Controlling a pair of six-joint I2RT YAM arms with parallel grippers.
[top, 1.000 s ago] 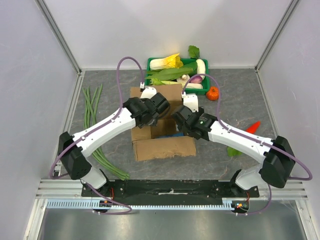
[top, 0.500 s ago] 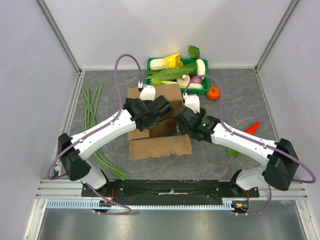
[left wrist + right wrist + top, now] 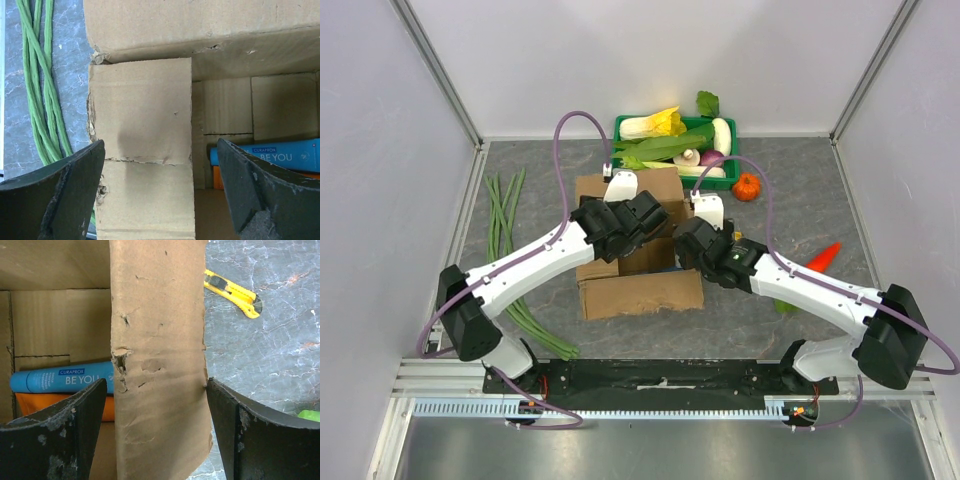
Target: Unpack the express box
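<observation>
Brown cardboard express box (image 3: 638, 250), mid-table, front and back flaps folded outward, open top, blue tube inside

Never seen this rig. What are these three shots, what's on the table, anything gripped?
Two robot arms, each ending in a two-finger gripper, are bolted at the near edge of the table. The overhead picture looks down from behind them. The other two come from a camera on each wrist; the dark shapes at the bottom are that gripper's own fingers. Between the arms sits the express box, front and back flaps open, with a blue tube and something orange inside. Around it: a green tray of vegetables, green beans, a pumpkin, a yellow utility knife. The left gripper and right gripper are both open, each with a cardboard flap between its fingers. Nothing is held.
</observation>
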